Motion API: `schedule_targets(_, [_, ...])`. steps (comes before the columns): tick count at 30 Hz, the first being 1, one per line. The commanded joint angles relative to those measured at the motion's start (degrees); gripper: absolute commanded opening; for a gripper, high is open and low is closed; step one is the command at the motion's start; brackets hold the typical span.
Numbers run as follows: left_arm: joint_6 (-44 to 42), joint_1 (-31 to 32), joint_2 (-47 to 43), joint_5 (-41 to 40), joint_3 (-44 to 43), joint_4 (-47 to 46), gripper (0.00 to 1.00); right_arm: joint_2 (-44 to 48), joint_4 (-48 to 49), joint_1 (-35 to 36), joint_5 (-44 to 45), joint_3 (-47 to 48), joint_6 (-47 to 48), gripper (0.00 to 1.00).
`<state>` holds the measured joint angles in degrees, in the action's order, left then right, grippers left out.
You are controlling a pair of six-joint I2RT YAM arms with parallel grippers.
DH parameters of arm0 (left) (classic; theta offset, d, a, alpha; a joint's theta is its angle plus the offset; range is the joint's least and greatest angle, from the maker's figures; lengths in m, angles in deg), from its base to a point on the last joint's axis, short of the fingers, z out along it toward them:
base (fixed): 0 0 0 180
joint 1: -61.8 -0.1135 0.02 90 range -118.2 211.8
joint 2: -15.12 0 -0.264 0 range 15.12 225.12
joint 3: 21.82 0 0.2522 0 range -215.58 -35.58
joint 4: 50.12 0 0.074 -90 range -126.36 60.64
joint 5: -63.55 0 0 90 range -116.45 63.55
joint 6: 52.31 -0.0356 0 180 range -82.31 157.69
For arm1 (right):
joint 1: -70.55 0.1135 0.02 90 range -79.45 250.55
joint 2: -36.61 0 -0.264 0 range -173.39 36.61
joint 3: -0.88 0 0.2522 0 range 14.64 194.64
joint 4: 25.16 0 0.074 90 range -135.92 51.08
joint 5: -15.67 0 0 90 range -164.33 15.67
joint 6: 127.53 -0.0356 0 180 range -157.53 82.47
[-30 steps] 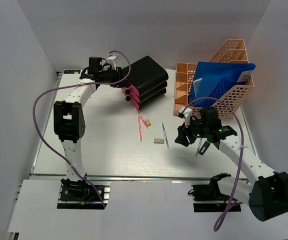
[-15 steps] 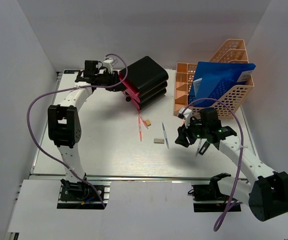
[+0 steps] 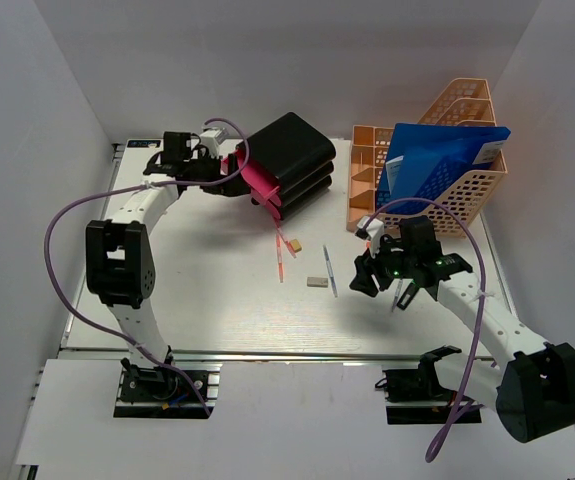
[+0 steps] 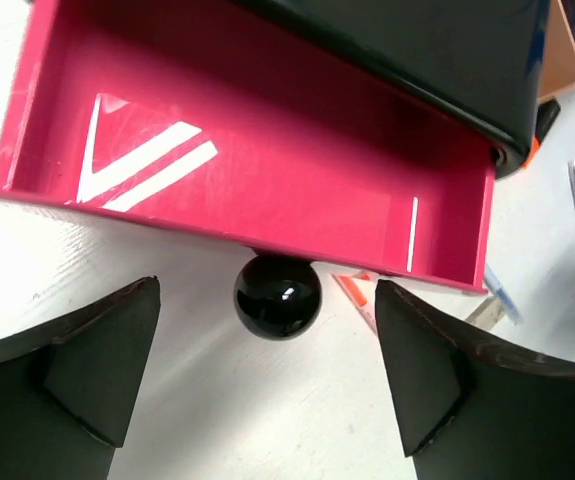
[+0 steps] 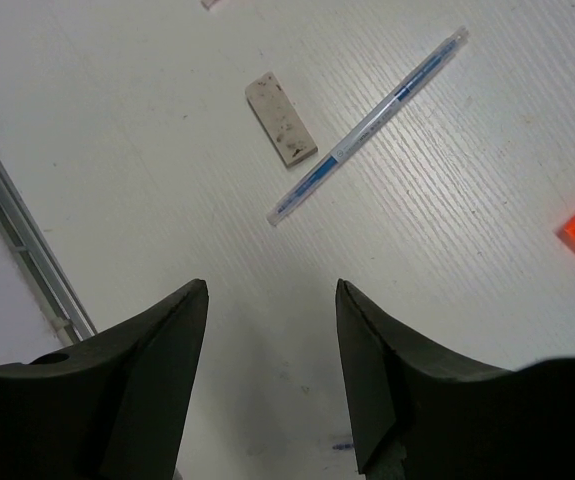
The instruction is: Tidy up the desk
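Observation:
The white desk (image 3: 207, 290) carries a black drawer box (image 3: 292, 160) whose top pink drawer (image 3: 252, 180) stands pulled out to the left. My left gripper (image 3: 225, 170) is open just in front of it. In the left wrist view the drawer (image 4: 257, 160) looks empty, and its black knob (image 4: 277, 296) sits between the fingers (image 4: 97, 370) without touching them. My right gripper (image 3: 365, 272) hovers open over the desk (image 5: 117, 100), short of a clear blue pen (image 5: 367, 125) and a grey eraser (image 5: 281, 117).
An orange pen (image 3: 280, 258), a small tan eraser (image 3: 296, 246), the blue pen (image 3: 330, 270) and the grey eraser (image 3: 317, 282) lie mid-desk. A peach mesh rack (image 3: 457, 195) holding a blue folder (image 3: 437, 160) stands at the back right. White walls close in the sides.
My left gripper drew the top pink drawer out to the left by its knob, then opened and let the knob go. The right gripper's jaws spread slightly.

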<state>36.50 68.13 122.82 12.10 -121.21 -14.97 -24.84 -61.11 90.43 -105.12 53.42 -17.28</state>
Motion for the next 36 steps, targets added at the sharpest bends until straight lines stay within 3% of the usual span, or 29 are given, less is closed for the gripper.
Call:
schedule_targets(1, [2.8,0.0,-5.7,-2.7,1.3,-1.1,0.98,1.0,1.2,-0.2,-0.2,-0.3,1.3,0.6])
schedule_targets(10, [8.4,-1.1,-17.3,-11.5,9.9,-7.5,0.98,0.5,1.3,-0.1,1.8,-1.1,2.6,0.62])
schedule_targets(15, [15.8,-1.1,-33.9,-18.9,19.2,-9.0,0.98,1.4,0.8,0.3,2.5,-2.3,5.7,0.6])
schedule_targets(16, [16.7,-1.1,-34.0,-19.3,20.7,-8.8,0.98,1.9,0.7,0.4,1.9,-2.3,5.7,0.59])
schedule_targets(20, [19.8,-1.1,-42.7,-18.1,27.0,-3.3,0.98,4.1,-1.8,1.2,-5.2,-3.4,17.2,0.49])
schedule_targets(21, [19.8,-1.1,-45.3,-17.2,28.4,-1.6,0.98,4.0,-2.9,1.6,-7.4,-3.5,23.6,0.46])
schedule_targets(22, [20.0,-1.1,-46.5,-16.2,31.1,-0.7,0.98,3.5,-3.5,1.8,-8.1,-3.2,26.6,0.35])
schedule_targets(24, [19.0,-0.2,-50.7,-16.8,34.4,-1.4,0.96,0.5,-3.7,3.2,-8.4,-1.0,31.0,0.24])
schedule_targets(26, [18.3,-0.2,-54.5,-18.3,40.2,-3.4,0.93,-3.4,-3.8,5.5,-7.6,1.8,31.9,0.28])
schedule_targets(27, [18.3,-0.2,-56.4,-19.0,42.0,-5.8,0.92,-7.9,-4.3,6.1,-6.6,5.0,31.9,0.38])
schedule_targets(28, [17.9,-0.2,-60.2,-19.8,45.5,-6.7,0.91,-10.1,-5.0,7.4,-6.2,6.7,31.6,0.54])
schedule_targets(30, [17.6,-0.2,-63.2,-22.5,48.5,-8.5,0.91,-15.4,-4.4,9.6,-4.5,9.5,30.9,0.71])
schedule_targets(36, [16.5,-0.3,-65.9,-25.0,48.4,-6.8,0.93,-22.4,4.4,13.3,1.2,10.8,27.2,0.73])
